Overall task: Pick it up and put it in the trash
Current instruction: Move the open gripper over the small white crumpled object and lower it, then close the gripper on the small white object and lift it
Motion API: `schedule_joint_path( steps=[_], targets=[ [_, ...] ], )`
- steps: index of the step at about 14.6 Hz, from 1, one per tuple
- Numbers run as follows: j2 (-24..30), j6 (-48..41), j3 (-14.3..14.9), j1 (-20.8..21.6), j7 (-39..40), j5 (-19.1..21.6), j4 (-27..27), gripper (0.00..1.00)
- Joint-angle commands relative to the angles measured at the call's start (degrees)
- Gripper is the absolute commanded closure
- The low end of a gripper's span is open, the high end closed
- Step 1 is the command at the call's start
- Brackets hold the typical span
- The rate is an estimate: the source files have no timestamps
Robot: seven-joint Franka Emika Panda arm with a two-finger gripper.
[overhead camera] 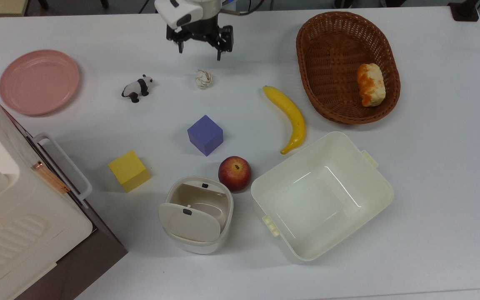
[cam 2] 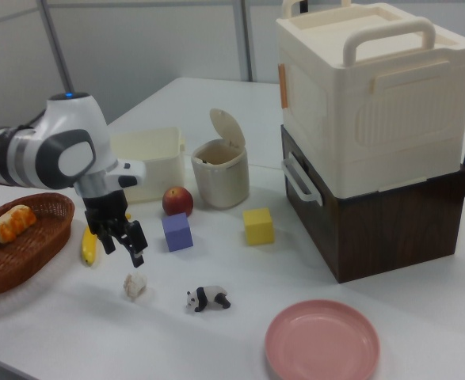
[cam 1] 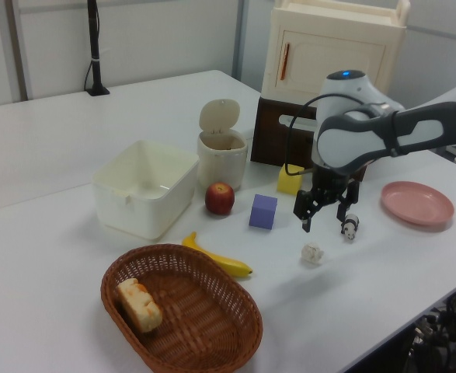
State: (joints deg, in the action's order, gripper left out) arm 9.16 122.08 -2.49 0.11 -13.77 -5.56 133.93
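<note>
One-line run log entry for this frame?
phase: approach | pincer: open, above paper ball, no contact | paper ball: on table | bin: lid open, by apple

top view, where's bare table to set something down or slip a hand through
Free: the wide strip along the top view's right edge, past the basket and square tub; also between pink plate and yellow cube. Crowded: the centre, where purple cube, apple, trash bin and banana cluster.
</note>
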Motion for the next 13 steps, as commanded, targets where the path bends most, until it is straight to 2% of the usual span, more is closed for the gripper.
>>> schedule_joint_path(
  steps=[1,10,13],
  targets=[
    [-3.8,5.5,0.6,-0.2,-0.8,-2.0,0.5,0.0],
    [-8.8,7.1,0.5,0.3,-0.8,-4.5,-0.6,0.0],
    [-10.1,7.1,0.5,0.5,-0.8,-6.5,-0.8,0.0]
  ],
)
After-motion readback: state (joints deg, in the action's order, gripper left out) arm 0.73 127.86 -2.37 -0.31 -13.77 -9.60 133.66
